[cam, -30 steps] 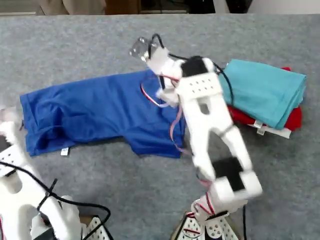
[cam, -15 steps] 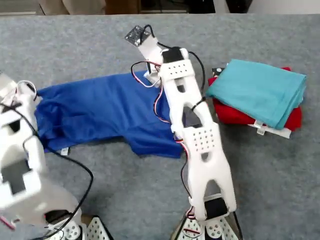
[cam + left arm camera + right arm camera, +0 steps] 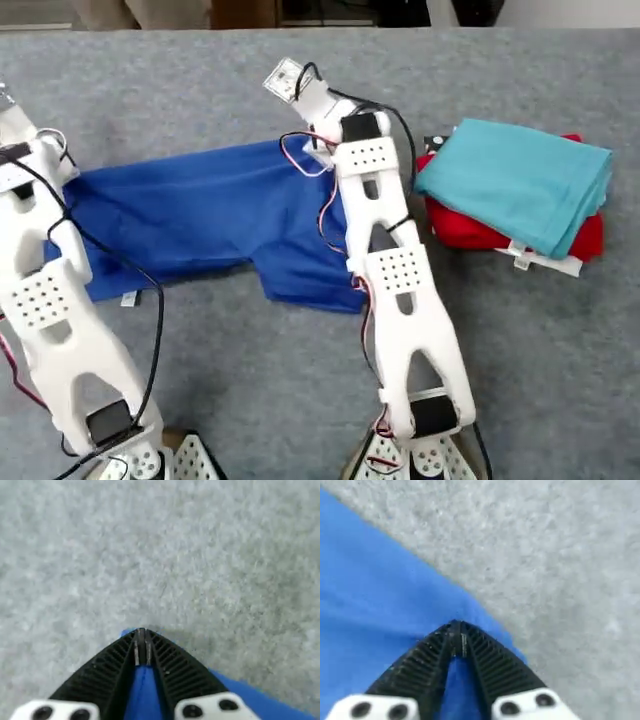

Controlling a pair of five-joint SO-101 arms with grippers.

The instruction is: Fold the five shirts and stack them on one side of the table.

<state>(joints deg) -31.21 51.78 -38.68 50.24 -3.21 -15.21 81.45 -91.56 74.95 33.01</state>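
The blue shirt (image 3: 210,215) is spread across the left and middle part of the grey table (image 3: 300,400). A sleeve-like flap is projected from its right end toward the near edge.

The left gripper (image 3: 141,635) is positioned at the shirt's left end, near the table's left edge. In the left wrist view its jaws are pressed together, and a pinch of blue fabric is held between them. Grey table surface is seen just beyond the tips. The left arm (image 3: 45,300) is extended from its base at the near left corner toward the far side.

The right gripper (image 3: 456,627) is positioned at the shirt's far edge, toward the shirt's right end. In the right wrist view its jaws are likewise closed, and the edge of the blue fabric is clamped between them, with bare table beside it. The right arm (image 3: 395,280) is stretched from its base at the near edge across the shirt's right end.

A stack of folded garments is placed on the right side of the table, just beside the right arm and apart from the blue shirt. The teal shirt (image 3: 520,180) is laid on top and the red shirt (image 3: 470,232) is found beneath it. A white layer (image 3: 548,262) is visible as a thin edge at the bottom, on the near side.
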